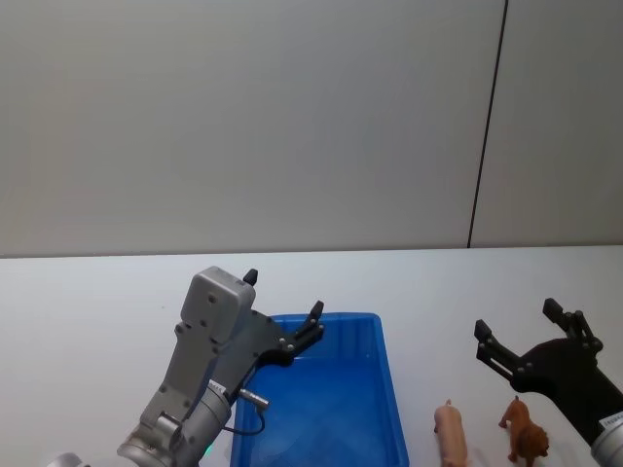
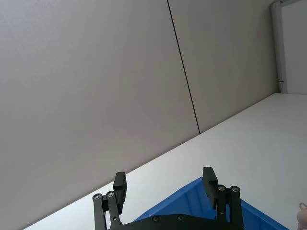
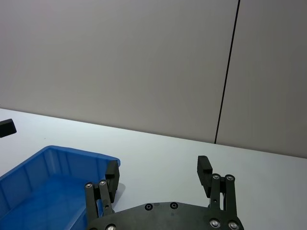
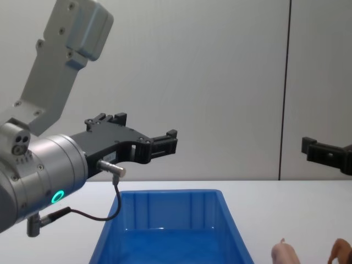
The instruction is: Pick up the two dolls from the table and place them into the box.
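Observation:
The blue box [image 1: 390, 389] stands on the white table [image 1: 97, 302] near the front, and what I see of its inside holds nothing. To its right lie the two dolls side by side: a pale pink pig [image 1: 450, 435] and, beyond it, a reddish-brown dog [image 1: 526, 433]. My left gripper [image 1: 284, 297] hovers open and empty above the box's far left corner. My right gripper [image 1: 517, 319] hangs open and empty in the air just behind the dolls. In the chest view the pig [image 4: 285, 254] and dog [image 4: 342, 250] sit low beside the box [image 4: 170, 212].
A plain grey wall with one dark vertical seam [image 1: 487, 126] rises behind the table. Bare white tabletop stretches to the left of the box and behind it.

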You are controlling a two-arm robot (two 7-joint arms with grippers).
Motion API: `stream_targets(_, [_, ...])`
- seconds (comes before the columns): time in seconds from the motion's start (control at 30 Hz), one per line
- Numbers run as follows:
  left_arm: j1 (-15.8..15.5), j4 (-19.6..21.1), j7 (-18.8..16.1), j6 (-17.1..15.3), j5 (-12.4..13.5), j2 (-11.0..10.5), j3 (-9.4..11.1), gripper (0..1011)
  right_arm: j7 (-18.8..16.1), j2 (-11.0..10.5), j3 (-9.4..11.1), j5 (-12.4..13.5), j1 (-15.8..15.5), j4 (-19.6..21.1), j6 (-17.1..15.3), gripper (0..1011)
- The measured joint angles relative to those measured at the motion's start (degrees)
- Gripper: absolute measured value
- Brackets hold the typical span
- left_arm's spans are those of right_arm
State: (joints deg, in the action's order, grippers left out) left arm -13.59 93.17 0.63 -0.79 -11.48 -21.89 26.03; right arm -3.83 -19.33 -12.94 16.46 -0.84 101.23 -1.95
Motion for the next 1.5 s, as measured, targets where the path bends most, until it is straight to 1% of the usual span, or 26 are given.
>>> stream_targets(0.83, [0.0,0.0,0.0,0.0,0.0,0.0,0.0,1003,-0.2,-0.1,0.1,0.2,0.0,-0.1,0.0,1001])
stream_targets(1.07, [0.0,0.0,0.0,0.0,0.0,0.0,0.0,1003,-1.6,-0.9,0.8,1.3,-0.1,-0.3,-0.9,1001])
stream_targets(1.27, [0.0,0.0,0.0,0.0,0.0,0.0,0.0,1003,-3.4,-2.5,1.6,2.2,-0.8,-0.3,-2.9,1001])
stream_targets(1.5, [0.0,0.0,0.0,0.0,0.0,0.0,0.0,1003,-4.9,-4.1,2.2,2.4,-2.1,-0.2,-5.1,1001])
